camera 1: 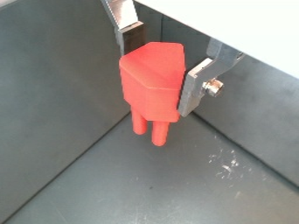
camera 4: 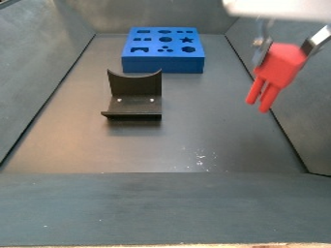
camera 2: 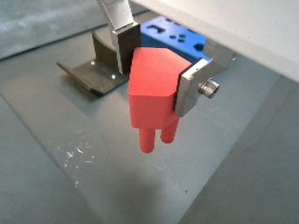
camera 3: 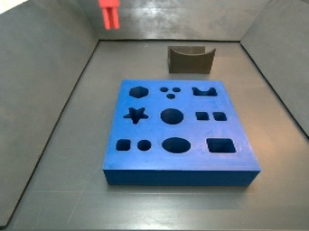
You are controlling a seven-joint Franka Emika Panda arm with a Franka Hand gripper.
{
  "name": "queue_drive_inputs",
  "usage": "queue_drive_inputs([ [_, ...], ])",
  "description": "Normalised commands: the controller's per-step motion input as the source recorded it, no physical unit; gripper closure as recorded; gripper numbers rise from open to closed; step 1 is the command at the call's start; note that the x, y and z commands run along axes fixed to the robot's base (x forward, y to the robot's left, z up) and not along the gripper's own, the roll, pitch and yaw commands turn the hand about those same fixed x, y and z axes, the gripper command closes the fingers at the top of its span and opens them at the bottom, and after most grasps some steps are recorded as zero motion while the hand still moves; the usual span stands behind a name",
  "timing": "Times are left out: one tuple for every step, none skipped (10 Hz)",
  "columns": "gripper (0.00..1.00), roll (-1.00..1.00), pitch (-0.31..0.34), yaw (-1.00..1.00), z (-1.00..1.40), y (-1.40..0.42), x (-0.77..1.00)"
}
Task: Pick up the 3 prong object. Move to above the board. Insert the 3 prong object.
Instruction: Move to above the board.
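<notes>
The dark grey floor (camera 4: 195,126) of the walled bin carries 2 things: the large flat blue rectangular board (camera 3: 176,133) with dark shaped cut-outs, and, well apart from it, the dark L-shaped fixture (camera 4: 134,95). The gripper (camera 4: 287,44) hangs above the floor.

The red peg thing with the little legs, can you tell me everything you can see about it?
The 3 prong object is a bright red-orange piece that looks like smooth plastic, with a wide blocky head and thin prongs pointing down. It hangs upright in the air, off the grey floor, away from the board. The end effector is shut on its head, one silver finger on each side. Nothing else touches it.
</notes>
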Motion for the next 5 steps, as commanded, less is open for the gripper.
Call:
queue_drive_inputs([
  [1.0,-0.1,0.049,-0.04,1.0,0.22,-0.08],
  [1.0,-0.07,0.064,-0.04,1.0,0.2,-0.07],
  [1.0,-0.05,0.073,-0.04,1.0,0.19,-0.06],
  [1.0,-0.05,0.079,-0.04,1.0,0.17,-0.06],
  [1.0,-0.03,0.08,-0.03,1.0,0.15,-0.05],
])
